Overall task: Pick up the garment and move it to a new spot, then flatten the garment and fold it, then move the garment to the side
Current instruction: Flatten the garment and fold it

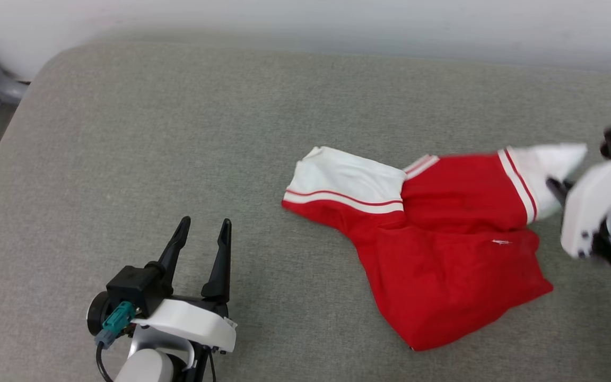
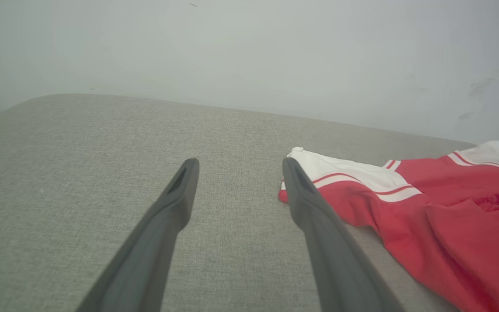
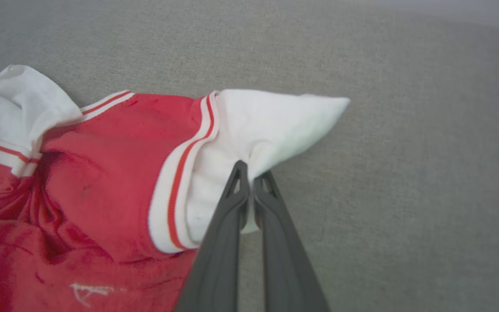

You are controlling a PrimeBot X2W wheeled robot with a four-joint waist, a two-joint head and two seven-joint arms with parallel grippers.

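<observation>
While the garment [image 1: 443,249] lay crumpled on the right half of the grey cushion [image 1: 151,132], the right gripper [image 3: 251,175] was pinched tight on its white sleeve end. The left gripper [image 1: 204,224] sat spread and empty, well apart. Honestly, that thin pinch looked risky: one tug could slip the fabric free or just stretch the sleeve.

Left end effector [image 1: 205,223] sits lower left, fingers spread, pointing up; right end effector [image 1: 553,184], at right edge, pinches the garment [image 1: 443,239].
</observation>
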